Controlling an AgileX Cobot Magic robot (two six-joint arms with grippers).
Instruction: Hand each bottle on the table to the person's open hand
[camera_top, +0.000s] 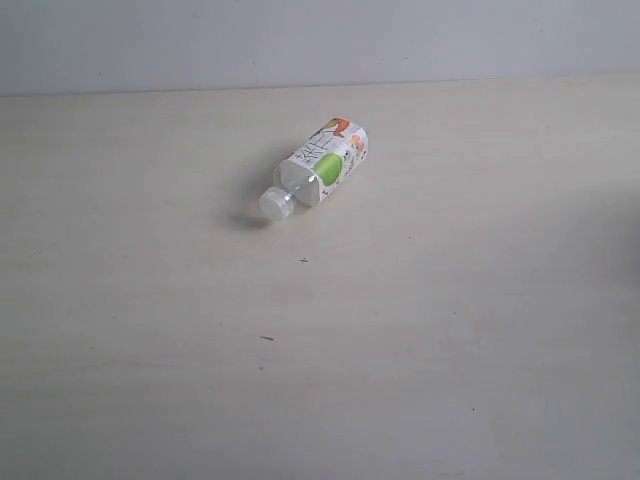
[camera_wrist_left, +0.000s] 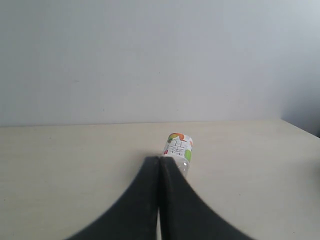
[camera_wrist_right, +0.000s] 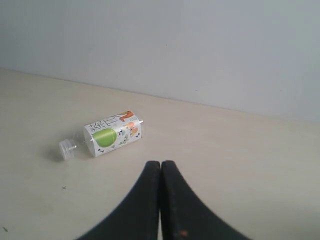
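One small clear bottle (camera_top: 318, 165) with a white cap and a green-and-white label lies on its side on the pale table (camera_top: 150, 350), cap toward the near left in the exterior view. Neither arm shows in that view. In the left wrist view the bottle (camera_wrist_left: 178, 150) lies just beyond my left gripper (camera_wrist_left: 160, 159), whose black fingers are pressed together and hide its cap end. In the right wrist view the bottle (camera_wrist_right: 105, 136) lies apart from my right gripper (camera_wrist_right: 160, 163), which is also shut with nothing in it. The person's open hand is out of view.
A plain pale wall (camera_top: 320, 40) rises behind the table's far edge. A few tiny dark specks (camera_top: 304, 261) mark the tabletop. A dark shape (camera_wrist_left: 315, 127) shows past the table's corner in the left wrist view.
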